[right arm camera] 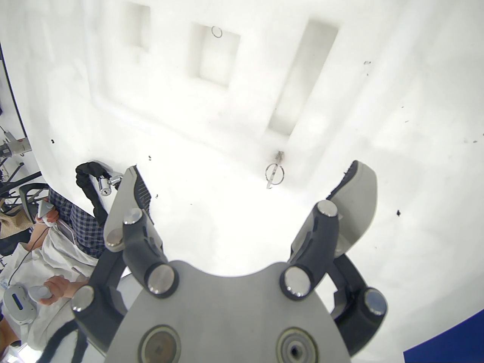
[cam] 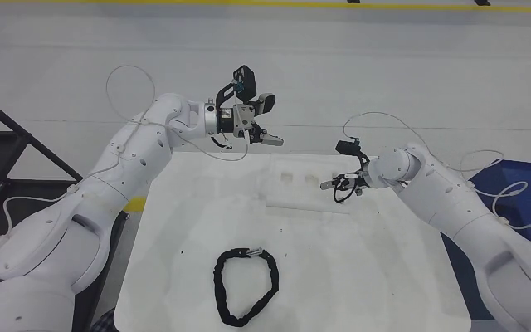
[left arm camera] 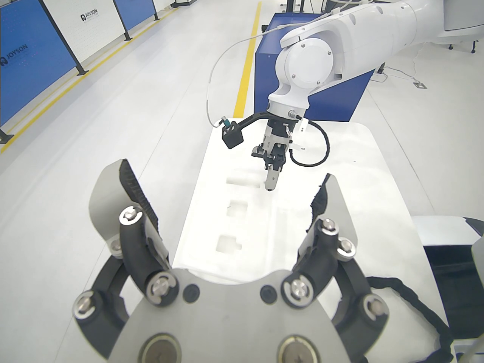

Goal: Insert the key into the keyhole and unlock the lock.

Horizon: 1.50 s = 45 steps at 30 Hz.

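Right wrist view: the right end effector (right arm camera: 244,168), fingers apart, hung over the white counter (right arm camera: 397,228). The key (right arm camera: 275,173), on its ring, lay on the counter just beside the edge of the foam tray (right arm camera: 257,58), by the end of the tray's long recess (right arm camera: 302,77). A small ring (right arm camera: 216,31) sat in the square recess (right arm camera: 215,58). Top view: the black chain lock (cam: 245,286) lay near the counter's front, well apart from the tray. The left end effector (left arm camera: 226,169), fingers apart, hung near the far edge.

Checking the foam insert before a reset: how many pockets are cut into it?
3, in a row: a long pocket near the key, a square pocket in the middle, a small pocket at the other end. None looks hidden.
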{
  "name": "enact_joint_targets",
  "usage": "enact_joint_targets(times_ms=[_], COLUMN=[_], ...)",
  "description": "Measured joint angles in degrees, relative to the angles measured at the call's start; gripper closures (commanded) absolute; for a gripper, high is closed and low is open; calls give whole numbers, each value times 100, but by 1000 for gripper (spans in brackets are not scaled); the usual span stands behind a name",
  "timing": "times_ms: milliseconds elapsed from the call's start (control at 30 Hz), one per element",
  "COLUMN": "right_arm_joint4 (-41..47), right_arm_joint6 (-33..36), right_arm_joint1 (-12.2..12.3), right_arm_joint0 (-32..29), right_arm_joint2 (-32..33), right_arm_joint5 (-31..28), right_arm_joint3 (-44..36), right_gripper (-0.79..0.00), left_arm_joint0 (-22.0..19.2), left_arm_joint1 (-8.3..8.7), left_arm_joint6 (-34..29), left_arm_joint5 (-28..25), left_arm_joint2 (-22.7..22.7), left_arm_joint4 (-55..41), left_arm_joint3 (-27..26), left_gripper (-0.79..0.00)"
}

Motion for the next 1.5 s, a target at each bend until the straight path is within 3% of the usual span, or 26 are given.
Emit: enact_joint_targets(times_ms=[233, 633, 767, 867, 1000, 1067, 1167, 1300, 1500], right_arm_joint4=[-244, -867, -989, -1112, -1151, -1174, -1259, -1339, -1432], right_arm_joint6=[-24, -75, -60, 9, 58, 85, 101, -24, -142], right_arm_joint1=[41, 340, 454, 530, 591, 600, 591, 553, 470], right_arm_joint0=[-63, -504, -689, -799, -931, -979, -1021, -1079, -1142], right_arm_joint2=[64, 427, 590, 696, 833, 882, 913, 951, 978], right_arm_joint5=[18, 1453, 1618, 1616, 1557, 1539, 1570, 1655, 1808], right_arm_joint3=[-184, -1442, -1708, -1848, -1865, -1864, -1868, -1853, -1794], right_gripper=[-785, -785, -785, -680, -471, -434, -480, -388, -360], left_arm_joint0=[0, 0, 0, 0, 0, 0, 0, 0, 0], left_arm_joint1=[0, 0, 0, 0, 0, 0, 0, 0, 0], left_arm_joint6=[0, 0, 0, 0, 0, 0, 0, 0, 0], left_arm_joint5=[0, 0, 0, 0, 0, 0, 0, 0, 0], left_arm_joint2=[0, 0, 0, 0, 0, 0, 0, 0, 0], left_arm_joint4=[0, 0, 0, 0, 0, 0, 0, 0, 0], left_arm_joint3=[0, 0, 0, 0, 0, 0, 0, 0, 0], left_gripper=[-785, -785, -785, -785, -785, -785, -785, -785, -785])
